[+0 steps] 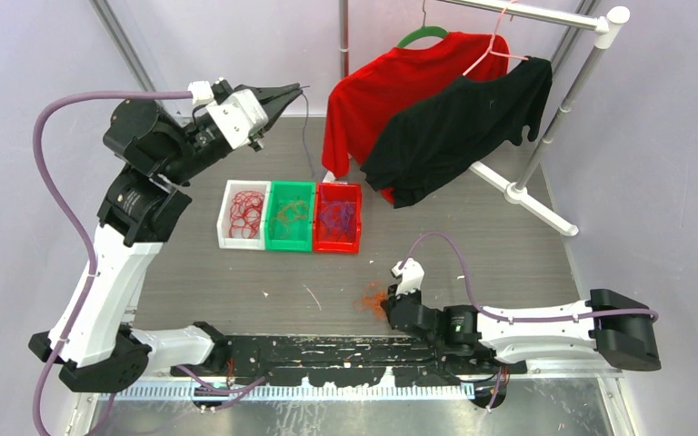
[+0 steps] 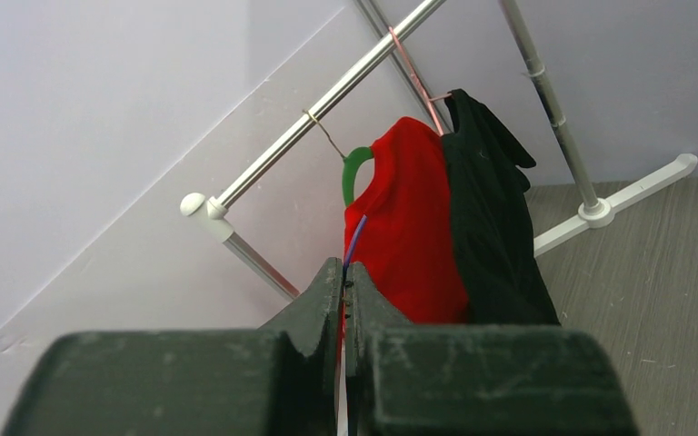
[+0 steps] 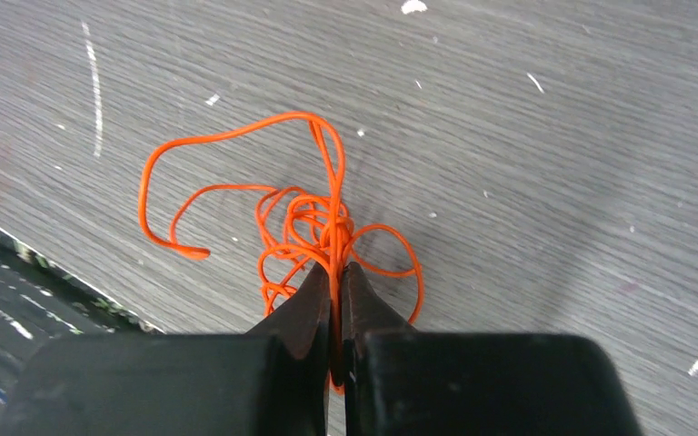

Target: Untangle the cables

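Observation:
My left gripper is raised at the back of the table, shut on a thin purple cable that hangs from its tips toward the table. In the left wrist view the jaws pinch that cable, which sticks out above them. My right gripper is low near the table's front edge, shut on a small orange cable tangle. In the right wrist view its tips clamp strands of the orange tangle, whose loops lie spread on the table.
Three bins stand side by side mid-table: a white bin with red cables, a green bin with orange cables and a red bin with purple cables. A garment rack at the back right holds a red shirt and a black shirt.

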